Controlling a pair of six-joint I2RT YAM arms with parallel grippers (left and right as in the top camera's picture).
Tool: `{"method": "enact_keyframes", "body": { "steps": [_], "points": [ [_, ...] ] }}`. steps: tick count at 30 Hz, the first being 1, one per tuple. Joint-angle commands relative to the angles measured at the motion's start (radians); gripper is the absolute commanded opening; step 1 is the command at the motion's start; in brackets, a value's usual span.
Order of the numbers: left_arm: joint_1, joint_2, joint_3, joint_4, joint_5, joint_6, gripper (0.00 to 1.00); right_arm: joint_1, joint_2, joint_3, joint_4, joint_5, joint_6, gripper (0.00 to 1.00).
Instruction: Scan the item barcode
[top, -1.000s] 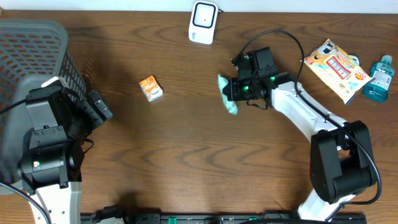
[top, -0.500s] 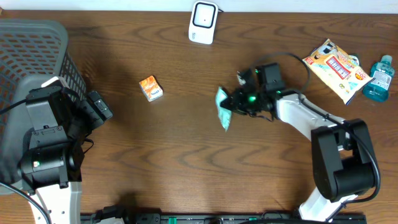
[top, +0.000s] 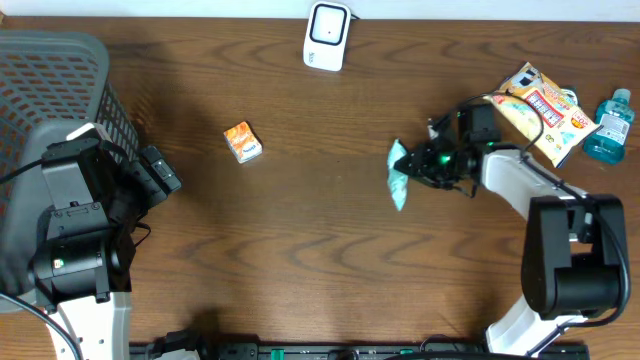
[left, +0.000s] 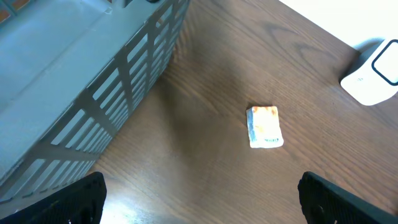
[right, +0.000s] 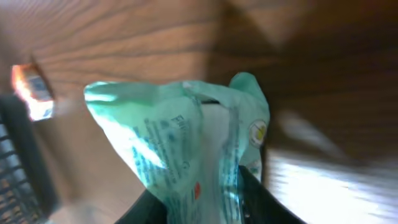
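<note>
Right claw (top: 412, 167) is pinched on the teal packet (top: 398, 178) right of centre, well apart from the white scanner (top: 327, 35) up top, so I'd guess it's the carry step, next up getting the barcode facing it.

On my left, a grey basket (top: 60, 70) is standing on the wooden table (top: 300, 250), a small orange box (top: 242, 142) lying near it. On my far right, a blue bottle (top: 608, 125) is resting just beside a yellow packet (top: 540, 110).
</note>
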Motion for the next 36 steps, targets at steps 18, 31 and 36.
{"method": "enact_keyframes", "body": {
  "steps": [18, 31, 36],
  "points": [
    [0.006, 0.002, 0.005, 0.000, -0.012, -0.009, 0.98, 0.024, -0.046, 0.128, 0.069, -0.403, -0.018, 0.01],
    [0.006, 0.002, 0.005, 0.000, -0.012, -0.009, 0.98, 0.250, 0.090, 0.127, 0.276, -0.410, 0.188, 0.01],
    [0.006, 0.002, 0.005, 0.000, -0.012, -0.009, 0.98, 0.309, 0.177, 0.127, 0.463, -0.441, 0.291, 0.01]
  ]
}}
